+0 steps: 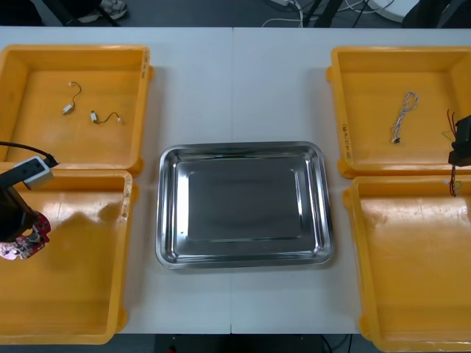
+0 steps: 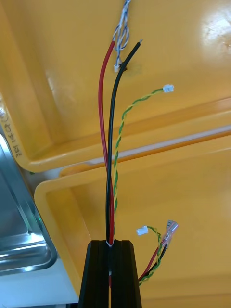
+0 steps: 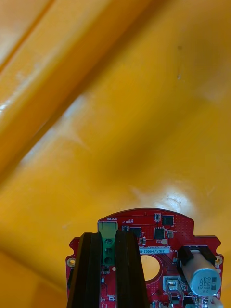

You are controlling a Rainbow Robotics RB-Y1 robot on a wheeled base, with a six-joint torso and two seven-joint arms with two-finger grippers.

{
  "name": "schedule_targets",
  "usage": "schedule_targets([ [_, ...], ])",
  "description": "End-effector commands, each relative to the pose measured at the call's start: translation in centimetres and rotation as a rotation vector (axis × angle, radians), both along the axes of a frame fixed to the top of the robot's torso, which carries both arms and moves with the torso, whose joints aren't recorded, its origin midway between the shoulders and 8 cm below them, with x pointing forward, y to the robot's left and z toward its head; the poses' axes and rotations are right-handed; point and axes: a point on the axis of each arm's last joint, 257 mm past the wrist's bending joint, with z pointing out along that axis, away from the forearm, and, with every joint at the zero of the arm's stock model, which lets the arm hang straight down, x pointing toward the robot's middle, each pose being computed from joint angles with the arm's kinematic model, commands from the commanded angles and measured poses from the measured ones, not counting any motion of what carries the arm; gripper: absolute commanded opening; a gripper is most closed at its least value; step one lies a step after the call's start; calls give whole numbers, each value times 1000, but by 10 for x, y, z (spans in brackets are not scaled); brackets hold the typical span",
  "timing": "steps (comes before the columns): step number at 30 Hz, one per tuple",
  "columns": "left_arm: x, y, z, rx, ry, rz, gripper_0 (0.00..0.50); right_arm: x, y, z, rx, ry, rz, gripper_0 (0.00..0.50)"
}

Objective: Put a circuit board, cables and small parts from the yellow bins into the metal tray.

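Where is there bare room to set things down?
The shiny metal tray is bare. So is the near right yellow bin. Crowded: left gripper with a round red circuit board over the near left bin; right gripper with red and black cables by the far right bin.

The light counter point(image 1: 232, 88) carries five items. A metal tray point(image 1: 168, 220), bare and shiny inside, lies at the centre. Two yellow bins stand at each side, edge to edge: the left far bin point(image 1: 44, 140) and left near bin point(image 1: 81, 287), the right far bin point(image 1: 368, 95) and right near bin point(image 1: 412, 287). Narrow strips of counter separate the tray from both pairs. A seam point(image 1: 232, 81) runs down the counter's middle.
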Motion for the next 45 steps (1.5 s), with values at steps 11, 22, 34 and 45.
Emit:
schedule_targets([
  [11, 18, -30, 81, -2, -99, 26, 0, 2, 37, 5, -184, 1, 346, 0],
  [22, 2, -89, 101, -82, -84, 136, 0, -5, 77, -4, -221, 17, 480, 0],
  [34, 14, -178, 98, -172, -157, 205, 0, -19, 101, -8, -221, 17, 566, 0],
  [45, 11, -241, 69, -225, -120, 291, 0, -22, 105, -12, -221, 26, 592, 0],
])
